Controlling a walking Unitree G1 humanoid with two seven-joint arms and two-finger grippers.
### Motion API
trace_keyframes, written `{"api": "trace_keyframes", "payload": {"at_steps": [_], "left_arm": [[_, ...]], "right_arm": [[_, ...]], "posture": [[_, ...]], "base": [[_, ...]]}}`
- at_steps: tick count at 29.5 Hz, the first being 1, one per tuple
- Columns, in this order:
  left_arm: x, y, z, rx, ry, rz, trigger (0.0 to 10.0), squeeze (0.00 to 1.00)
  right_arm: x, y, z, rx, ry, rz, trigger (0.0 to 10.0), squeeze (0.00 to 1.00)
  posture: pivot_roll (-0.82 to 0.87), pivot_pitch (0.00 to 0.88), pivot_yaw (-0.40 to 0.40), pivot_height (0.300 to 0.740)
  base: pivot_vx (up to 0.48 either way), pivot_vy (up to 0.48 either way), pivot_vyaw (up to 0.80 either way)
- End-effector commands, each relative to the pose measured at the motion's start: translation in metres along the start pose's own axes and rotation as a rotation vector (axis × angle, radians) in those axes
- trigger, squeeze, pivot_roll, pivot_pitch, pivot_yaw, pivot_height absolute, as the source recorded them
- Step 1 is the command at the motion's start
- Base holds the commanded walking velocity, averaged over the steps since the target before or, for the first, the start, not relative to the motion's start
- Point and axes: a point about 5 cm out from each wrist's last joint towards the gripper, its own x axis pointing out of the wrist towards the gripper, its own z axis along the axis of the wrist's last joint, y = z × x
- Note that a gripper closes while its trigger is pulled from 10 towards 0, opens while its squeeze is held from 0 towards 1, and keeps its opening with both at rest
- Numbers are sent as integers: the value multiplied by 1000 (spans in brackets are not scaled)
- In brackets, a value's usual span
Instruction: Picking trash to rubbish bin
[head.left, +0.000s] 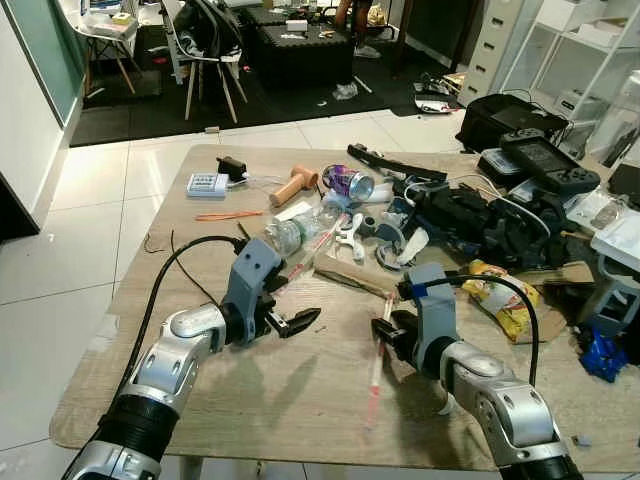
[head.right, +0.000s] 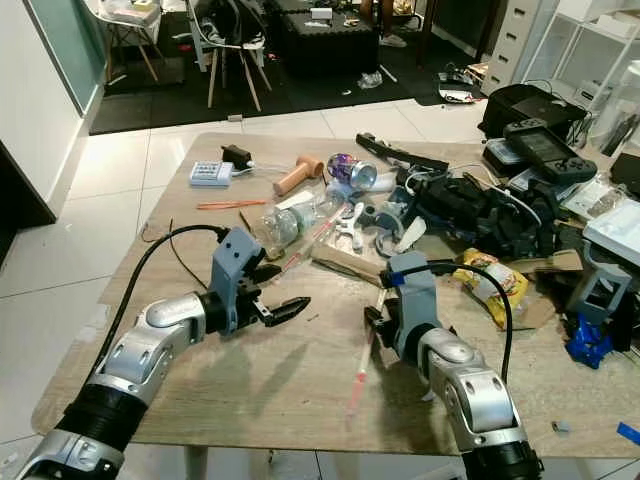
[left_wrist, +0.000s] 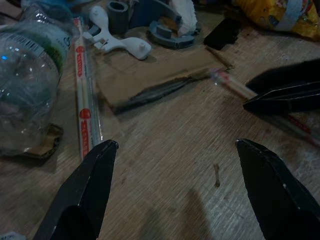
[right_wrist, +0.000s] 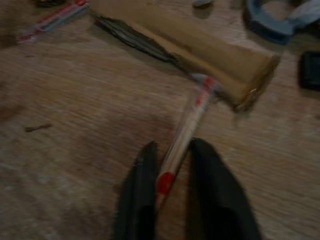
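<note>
The wrapped chopsticks (right_wrist: 186, 131) lay on the wooden table (head.left: 300, 400), one end touching the piece of cardboard (right_wrist: 200, 47). The right gripper (right_wrist: 172, 175) pinched the chopsticks near the cardboard. The left gripper (left_wrist: 175, 165) hovered beside the cardboard with its fingers spread wide

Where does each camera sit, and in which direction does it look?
Left eye view: on the head, looking forward and down at the cluttered table; both silver arms show.
Right eye view: beside it, same scene.
Left wrist view: on the left wrist, looking along the open left pincer toward the plastic bottle and cardboard.
Right wrist view: on the right wrist, looking along the right pincer, its fingers around a wrapped straw.
Both wrist views share the cardboard and that straw.
</note>
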Motion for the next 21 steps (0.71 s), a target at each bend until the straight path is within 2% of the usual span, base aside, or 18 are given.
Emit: {"api": "trace_keyframes", "payload": {"at_steps": [1, 14, 17, 20, 21], "left_arm": [[1, 0, -3, 8, 20, -11, 10000, 1000], [0, -3, -5, 7, 24, -45, 10000, 1000], [0, -1, -3, -5, 10, -30, 10000, 1000], [-1, 0, -3, -9, 4, -23, 10000, 1000], [-1, 1, -1, -15, -6, -16, 10000, 1000]], "right_arm": [[3, -1, -22, 46, 97, 4, 0, 0], [1, 2, -13, 91, 66, 25, 0, 0], [-3, 9, 16, 147, -77, 96, 0, 0], [-6, 10, 24, 154, -118, 115, 0, 0], [-9, 12, 36, 170, -175, 143, 0, 0]], "posture": [[-97, 56, 22, 740], [-95, 56, 24, 740], [-95, 58, 25, 740], [-95, 58, 25, 740], [-96, 61, 27, 740]], "base": [[0, 0, 0], [0, 0, 0], [0, 0, 0], [0, 0, 0], [0, 0, 0]]}}
